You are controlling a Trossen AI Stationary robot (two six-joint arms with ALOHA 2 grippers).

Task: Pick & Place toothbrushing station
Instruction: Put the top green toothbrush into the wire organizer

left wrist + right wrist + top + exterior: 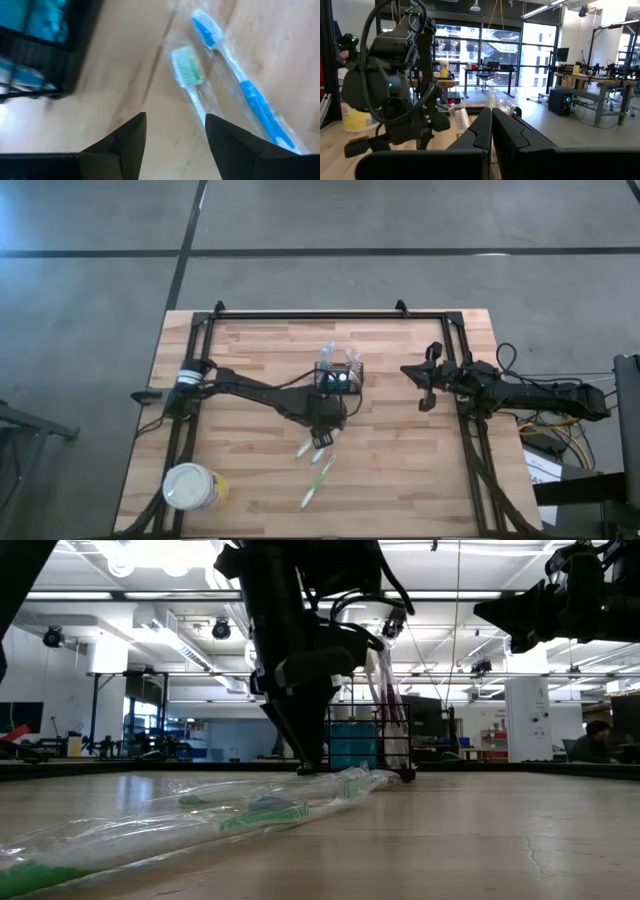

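Note:
The black slotted caddy (340, 380) stands on its base at the table's middle, with wrapped items sticking up out of it; it also shows in the left wrist view (40, 50). My left gripper (175, 120) is open, pointing down close over the table just near of the caddy. A wrapped green-headed toothbrush (187, 65) and a wrapped blue toothbrush (250, 95) lie flat on the table before it. The green one's handle runs up to one fingertip (215, 125). My right gripper (491, 112) is shut and empty, raised over the table's right side (425, 385).
Another wrapped green toothbrush (318, 480) lies nearer the front edge. A round yellow tub with a white lid (190, 487) stands at the front left corner. A black frame (300, 313) runs along the table's far and side edges.

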